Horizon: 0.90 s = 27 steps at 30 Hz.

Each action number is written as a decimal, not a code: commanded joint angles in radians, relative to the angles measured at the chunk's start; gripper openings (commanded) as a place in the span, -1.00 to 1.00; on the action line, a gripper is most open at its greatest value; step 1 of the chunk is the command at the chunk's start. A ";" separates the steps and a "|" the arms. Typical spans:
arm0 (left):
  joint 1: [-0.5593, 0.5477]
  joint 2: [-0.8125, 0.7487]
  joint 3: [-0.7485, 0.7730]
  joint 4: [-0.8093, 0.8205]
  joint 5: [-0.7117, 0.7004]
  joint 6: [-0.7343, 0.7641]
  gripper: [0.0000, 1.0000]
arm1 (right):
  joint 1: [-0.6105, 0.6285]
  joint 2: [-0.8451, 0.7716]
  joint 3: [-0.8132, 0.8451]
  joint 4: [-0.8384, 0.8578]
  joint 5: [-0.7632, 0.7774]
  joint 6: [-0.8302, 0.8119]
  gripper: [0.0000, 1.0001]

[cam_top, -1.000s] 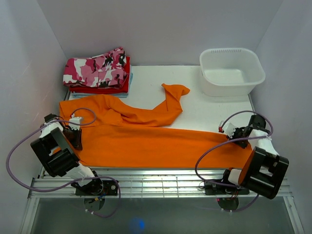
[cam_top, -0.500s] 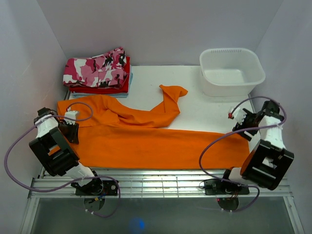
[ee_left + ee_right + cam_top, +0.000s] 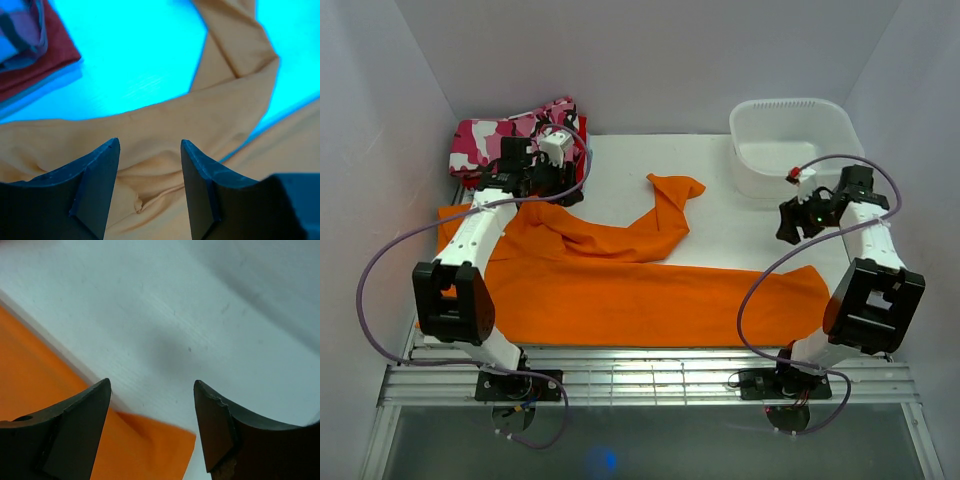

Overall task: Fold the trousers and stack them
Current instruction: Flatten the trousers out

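Hardly started, I judge: the trousers lie unfolded across the table from 9 to 3 o'clock, one leg crooked toward 12, with the left gripper and right gripper spread and empty

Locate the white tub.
Top view: the tub sits at the back right of the table, behind the trousers' right end, opposite the folded stack at far left.
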 commanded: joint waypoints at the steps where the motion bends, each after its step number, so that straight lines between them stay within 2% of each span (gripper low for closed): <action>1: 0.015 0.069 0.008 0.057 -0.134 -0.229 0.25 | 0.181 0.012 0.120 0.202 0.075 0.320 0.46; 2: 0.026 0.063 -0.006 0.059 -0.141 -0.235 0.25 | 0.274 0.031 0.143 0.270 0.111 0.351 0.48; 3: 0.053 0.041 -0.040 0.057 -0.139 -0.252 0.27 | 0.314 0.059 0.211 0.292 0.161 0.371 0.50; 5: 0.093 0.011 -0.075 0.051 -0.138 -0.267 0.30 | 0.452 0.179 0.300 0.327 0.218 0.428 0.51; 6: 0.159 0.001 -0.091 0.039 -0.122 -0.267 0.30 | 0.486 0.225 0.354 0.329 0.258 0.445 0.53; 8: 0.219 -0.019 -0.124 -0.004 -0.121 -0.252 0.31 | 0.575 0.373 0.524 0.331 0.294 0.486 0.54; 12: 0.377 -0.035 -0.167 -0.073 -0.134 -0.165 0.31 | 0.689 0.588 0.753 0.363 0.356 0.499 0.56; 14: 0.406 -0.027 -0.192 -0.110 -0.164 -0.102 0.32 | 0.741 0.699 0.849 0.380 0.379 0.497 0.57; 18: 0.482 -0.012 -0.244 -0.127 -0.165 -0.063 0.31 | 0.804 0.834 0.956 0.417 0.428 0.491 0.62; 22: 0.500 0.010 -0.275 -0.122 -0.187 -0.057 0.31 | 0.841 0.895 0.928 0.528 0.542 0.485 0.67; 23: 0.500 0.016 -0.279 -0.121 -0.205 -0.056 0.31 | 0.843 0.900 0.915 0.548 0.554 0.489 0.63; 24: 0.505 0.020 -0.287 -0.118 -0.207 -0.051 0.31 | 0.846 0.909 0.907 0.561 0.605 0.488 0.45; 27: 0.505 0.031 -0.296 -0.110 -0.228 -0.045 0.30 | 0.847 0.906 0.905 0.575 0.625 0.485 -0.05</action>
